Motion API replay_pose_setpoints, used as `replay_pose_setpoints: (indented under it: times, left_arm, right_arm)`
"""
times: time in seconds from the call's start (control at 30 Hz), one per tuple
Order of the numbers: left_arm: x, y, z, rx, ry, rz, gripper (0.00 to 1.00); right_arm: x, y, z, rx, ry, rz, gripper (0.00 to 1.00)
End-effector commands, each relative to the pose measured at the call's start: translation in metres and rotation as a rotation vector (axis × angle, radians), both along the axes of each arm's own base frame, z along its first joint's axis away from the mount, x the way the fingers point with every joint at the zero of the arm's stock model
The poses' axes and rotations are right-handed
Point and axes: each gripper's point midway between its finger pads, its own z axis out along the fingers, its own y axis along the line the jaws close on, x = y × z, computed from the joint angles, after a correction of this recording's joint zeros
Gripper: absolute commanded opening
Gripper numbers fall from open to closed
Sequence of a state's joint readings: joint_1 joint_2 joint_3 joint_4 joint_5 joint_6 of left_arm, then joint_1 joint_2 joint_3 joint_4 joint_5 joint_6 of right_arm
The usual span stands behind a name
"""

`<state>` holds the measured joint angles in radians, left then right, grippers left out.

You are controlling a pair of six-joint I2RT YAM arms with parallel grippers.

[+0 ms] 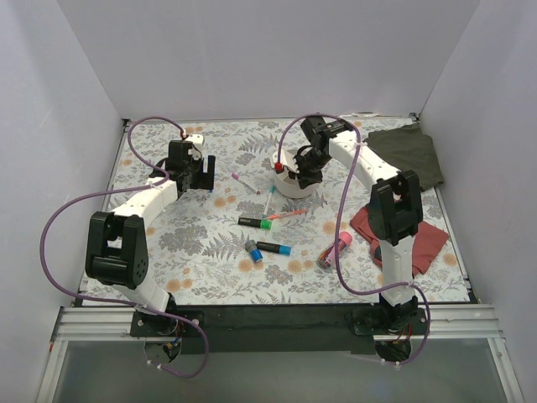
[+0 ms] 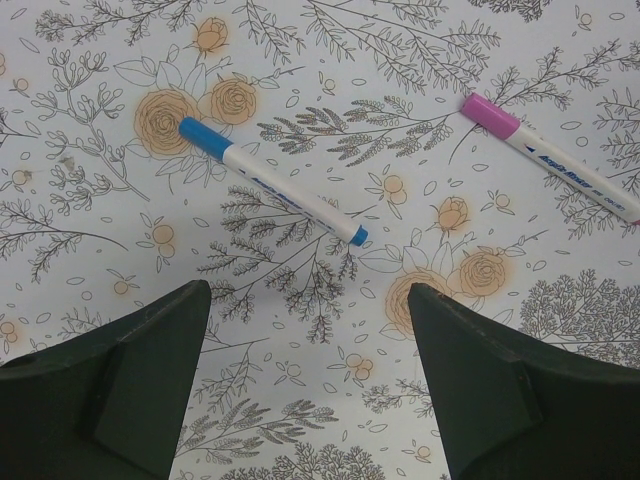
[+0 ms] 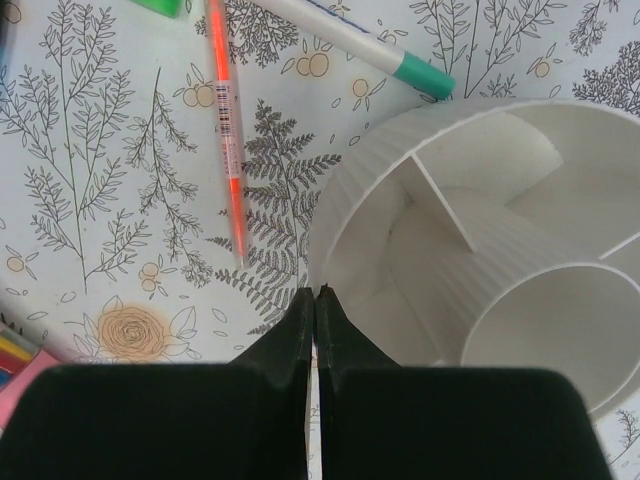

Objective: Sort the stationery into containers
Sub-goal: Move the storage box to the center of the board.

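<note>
left gripper (image 2: 310, 390) spread over two pens, right gripper (image 3: 315, 325) closed by the cup (image 3: 365, 175)

in the left wrist view the fingers stood wide apart, holding nothing, with a blue-capped pen (image 2: 270, 180) lying upper centre and a pink-capped pen (image 2: 550, 155) at upper right. in the right wrist view the fingers were pressed together just beside the ribbed cup's left wall, at right of frame. an orange pen (image 3: 228, 130) and a green-capped pen (image 3: 380, 50) lay on the table above.
</note>
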<state>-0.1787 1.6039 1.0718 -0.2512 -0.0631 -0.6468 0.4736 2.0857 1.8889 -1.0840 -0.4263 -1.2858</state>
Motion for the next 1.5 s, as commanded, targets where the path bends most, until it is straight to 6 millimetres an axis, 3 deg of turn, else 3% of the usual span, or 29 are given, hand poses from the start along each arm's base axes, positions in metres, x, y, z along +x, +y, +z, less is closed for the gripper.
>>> replay_pose_setpoints:
  times: [0.0, 0.13, 0.2, 0.33, 0.63, 0.67, 0.7, 0.83, 0.9, 0.93, 0.97, 1.0, 1.03, 1.17, 1.33, 1.47]
  left_arm:
    - [-0.002, 0.001, 0.024, -0.004, -0.059, -0.004, 0.8]
    - [-0.002, 0.001, 0.023, -0.004, -0.055, -0.002, 0.8]
    - [-0.001, 0.001, 0.024, -0.004, -0.056, -0.002, 0.8]
    - [-0.001, 0.001, 0.025, -0.005, -0.059, 0.0, 0.82]
    - [0.005, -0.001, 0.026, -0.013, -0.06, 0.002, 0.85]
    - [0.005, -0.001, 0.026, -0.01, -0.06, 0.001, 0.85]
    - [0.005, -0.001, 0.028, -0.008, -0.063, 0.0, 0.86]
    - [0.017, 0.008, 0.036, 0.054, -0.065, 0.02, 0.84]
    - [0.029, 0.016, 0.057, 0.064, -0.025, 0.093, 0.82]
    - [0.034, 0.022, 0.039, 0.058, 0.055, 0.139, 0.8]
    - [0.021, 0.026, 0.028, 0.036, 0.16, 0.198, 0.79]
    - [0.033, 0.027, 0.044, 0.004, 0.152, 0.236, 0.75]
    - [0.031, 0.034, 0.03, -0.005, 0.208, 0.269, 0.71]
    - [0.016, 0.037, 0.012, -0.037, 0.273, 0.304, 0.53]
    - [0.009, 0.039, -0.012, -0.106, 0.374, 0.361, 0.55]
    - [0.019, 0.04, -0.024, -0.133, 0.386, 0.379, 0.58]
  right_arm:
    - [0.014, 0.011, 0.032, 0.078, -0.116, -0.003, 0.01]
    - [0.011, 0.011, 0.029, 0.075, -0.108, -0.006, 0.04]
    - [0.011, 0.01, 0.031, 0.075, -0.111, -0.007, 0.2]
    - [0.009, 0.005, 0.04, 0.069, -0.125, -0.03, 0.4]
    - [-0.002, 0.0, 0.053, 0.088, -0.131, -0.068, 0.48]
    - [-0.002, 0.0, 0.054, 0.089, -0.125, -0.085, 0.6]
    - [-0.001, -0.001, 0.056, 0.087, -0.128, -0.1, 0.61]
    - [0.007, -0.007, 0.076, 0.118, -0.139, -0.201, 0.64]
    - [0.011, -0.012, 0.09, 0.158, -0.121, -0.286, 0.65]
    - [0.011, -0.013, 0.094, 0.17, -0.118, -0.304, 0.64]
    - [0.012, -0.018, 0.096, 0.182, -0.102, -0.343, 0.64]
    - [0.014, -0.018, 0.102, 0.205, -0.111, -0.354, 0.65]
    - [0.015, -0.019, 0.104, 0.214, -0.109, -0.367, 0.65]
    - [0.02, -0.023, 0.114, 0.254, -0.131, -0.4, 0.65]
    - [0.025, -0.027, 0.122, 0.279, -0.147, -0.417, 0.65]
    - [0.027, -0.032, 0.123, 0.286, -0.143, -0.428, 0.65]
